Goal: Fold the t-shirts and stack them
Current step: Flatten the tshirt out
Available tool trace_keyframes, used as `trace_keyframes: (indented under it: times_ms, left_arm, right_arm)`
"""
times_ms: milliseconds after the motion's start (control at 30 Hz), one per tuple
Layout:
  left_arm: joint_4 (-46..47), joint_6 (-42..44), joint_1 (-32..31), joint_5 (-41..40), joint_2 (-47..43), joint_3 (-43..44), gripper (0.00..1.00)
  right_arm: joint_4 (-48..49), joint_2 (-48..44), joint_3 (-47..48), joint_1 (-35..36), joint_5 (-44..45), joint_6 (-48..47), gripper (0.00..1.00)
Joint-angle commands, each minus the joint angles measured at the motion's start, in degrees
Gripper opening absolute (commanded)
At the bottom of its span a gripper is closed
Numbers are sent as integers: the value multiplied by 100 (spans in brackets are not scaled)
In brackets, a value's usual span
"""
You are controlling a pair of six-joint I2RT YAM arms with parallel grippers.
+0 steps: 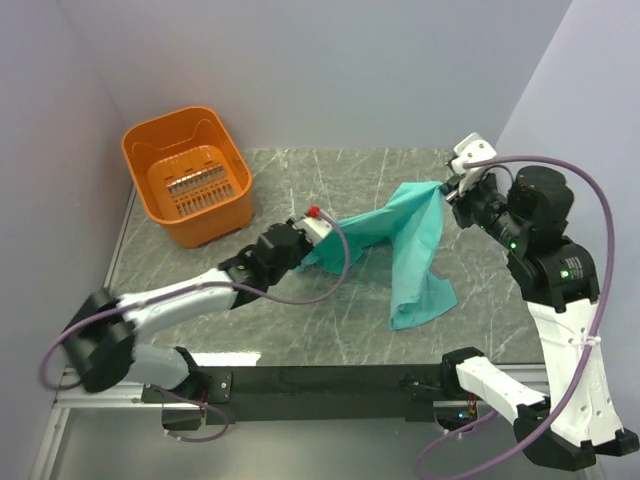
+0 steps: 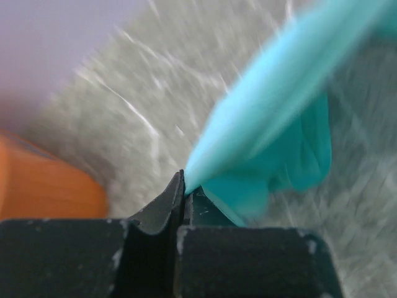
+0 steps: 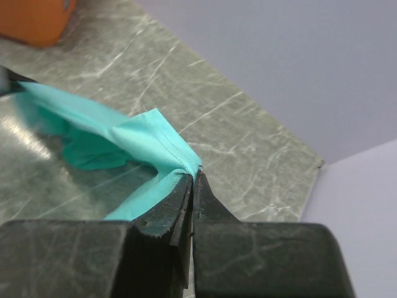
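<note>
A teal-green t-shirt [image 1: 408, 240] hangs stretched between my two grippers above the marble table, its lower part draped down onto the table near the front. My left gripper [image 1: 313, 222] is shut on one end of the cloth; in the left wrist view the jaws [image 2: 185, 186] pinch the teal cloth [image 2: 273, 124]. My right gripper [image 1: 452, 187] is shut on the other end, held higher at the right; in the right wrist view the jaws [image 3: 195, 177] pinch a stitched hem of the t-shirt [image 3: 142, 139].
An orange plastic basket [image 1: 187, 175] stands at the table's back left, also seen in the left wrist view [image 2: 43, 186]. Purple walls close the back and sides. The right table edge [image 3: 313, 180] is near my right gripper.
</note>
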Motion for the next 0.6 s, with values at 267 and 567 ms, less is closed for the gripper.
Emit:
trace_keyframes:
  times_ms: [267, 567]
  left_arm:
    - [-857, 77, 45, -12, -2978, 1090, 1]
    - [-1465, 349, 45, 304, -3217, 1706, 1]
  right_arm:
    - [381, -49, 1419, -332, 360, 487, 0]
    - [354, 38, 2183, -552, 343, 593, 0]
